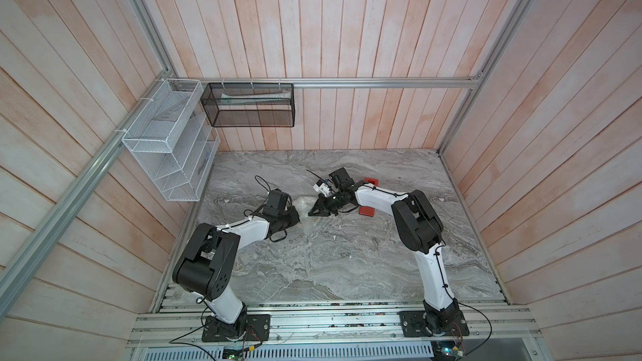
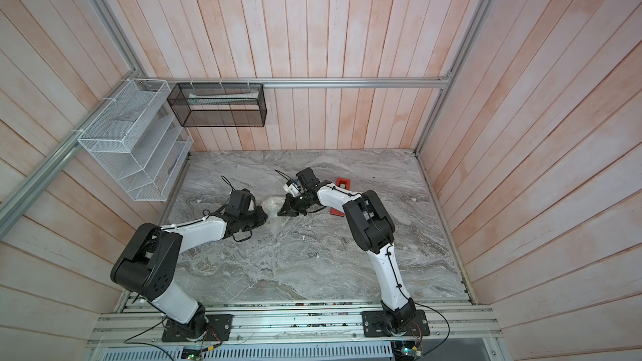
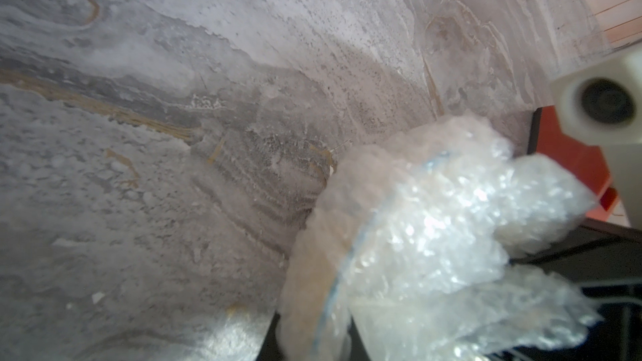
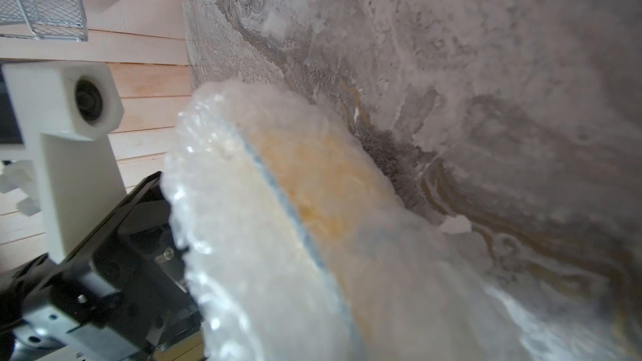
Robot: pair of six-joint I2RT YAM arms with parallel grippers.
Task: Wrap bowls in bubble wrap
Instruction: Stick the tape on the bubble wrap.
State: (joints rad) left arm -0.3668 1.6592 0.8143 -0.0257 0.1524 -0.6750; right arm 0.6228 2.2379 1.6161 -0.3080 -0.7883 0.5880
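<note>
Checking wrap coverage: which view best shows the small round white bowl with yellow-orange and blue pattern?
Right wrist view: the bowl looms large, its blue rim and yellow-orange wall visible through clear crinkly bubble wrap. Left wrist view shows only a faint blue rim arc; both top views, just a whitish bundle.

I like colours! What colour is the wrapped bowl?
The bowl looks yellow-orange with a blue rim line, clearest in the right wrist view.

No legible text anywhere.
</note>
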